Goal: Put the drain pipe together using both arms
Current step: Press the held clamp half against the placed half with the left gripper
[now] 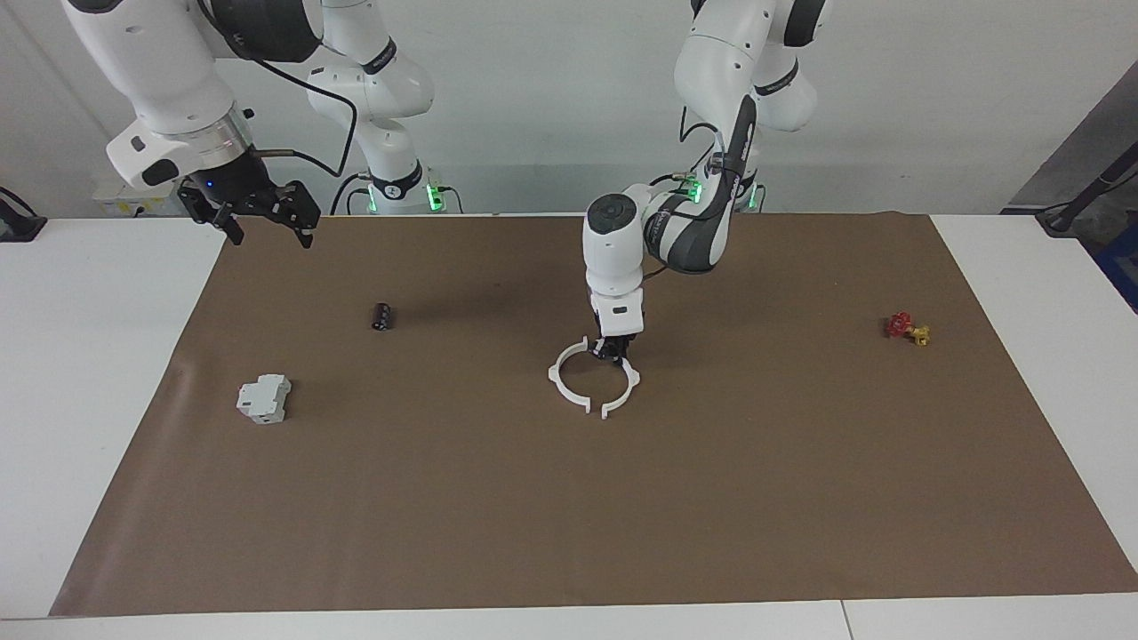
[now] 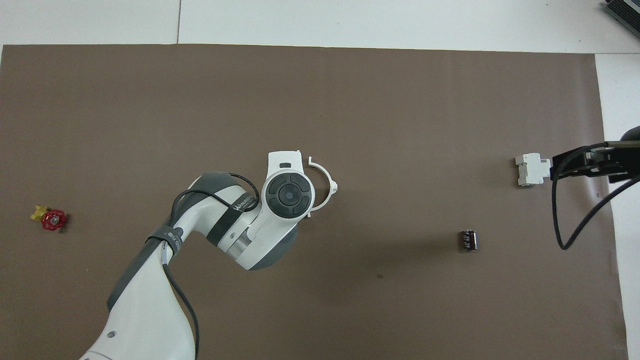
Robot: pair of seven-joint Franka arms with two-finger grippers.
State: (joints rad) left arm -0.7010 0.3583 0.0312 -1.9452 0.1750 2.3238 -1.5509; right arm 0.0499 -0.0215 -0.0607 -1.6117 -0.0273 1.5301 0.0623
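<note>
Drain pipe halves at mat centre, near-closed ring, gaps at 12 and 6 o'clock. Left gripper down at 12 o'clock joint, grip unreadable. Right gripper waits aloft, fingers spread, empty. Next: press ends together.

- The worktop is showing white beneath a brown mat.
- White half-ring arcs.
- Grey-white box.
- Black cylinder.
- Red-and-yellow valve.

pipe halves: two thin white plastic arcs with small tabs
pose: lying flat, curved toward each other as a ring
state: ends close, small gaps between them
place: middle of the brown surface
overhead view: one arc shows
</note>
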